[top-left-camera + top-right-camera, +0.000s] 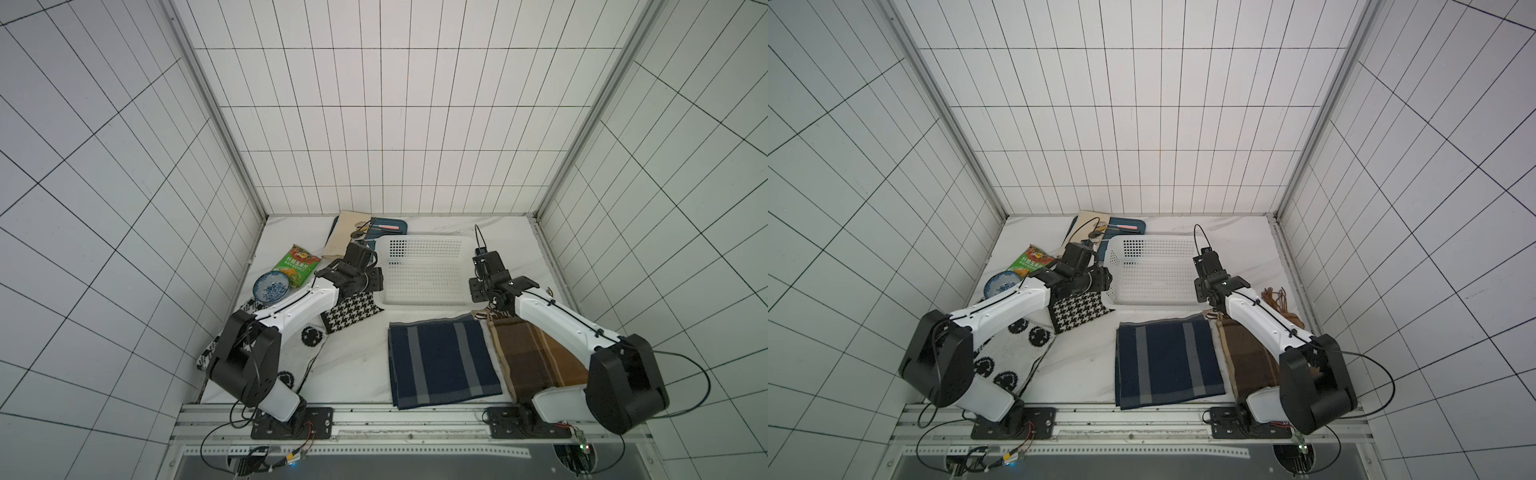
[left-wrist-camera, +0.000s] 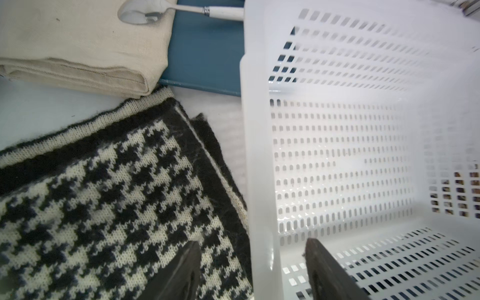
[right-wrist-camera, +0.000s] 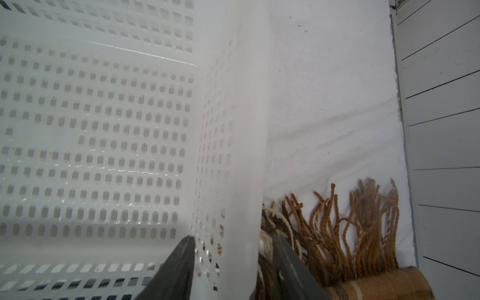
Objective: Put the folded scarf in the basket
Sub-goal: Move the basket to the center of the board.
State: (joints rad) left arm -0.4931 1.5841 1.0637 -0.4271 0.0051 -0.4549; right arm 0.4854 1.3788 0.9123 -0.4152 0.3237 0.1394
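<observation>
Your left gripper (image 2: 252, 241) stands open astride the left end wall of the basket (image 1: 428, 270). Your right gripper (image 3: 233, 235) is half open astride the right end wall, and the basket holds nothing. The folded navy scarf (image 1: 442, 359) lies flat on the table (image 1: 357, 361) just short of the near rim, behind both grippers and between the arms, its stripes running toward the basket; I judge either arm about equally near.

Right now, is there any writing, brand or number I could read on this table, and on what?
Bag: a line of white Chinese characters on the green front, and a small logo above it. Both are too small and blurred to quote.
Basket, scarves, bowl, tray: patterns only, no writing visible.
No other text can be read.
</observation>
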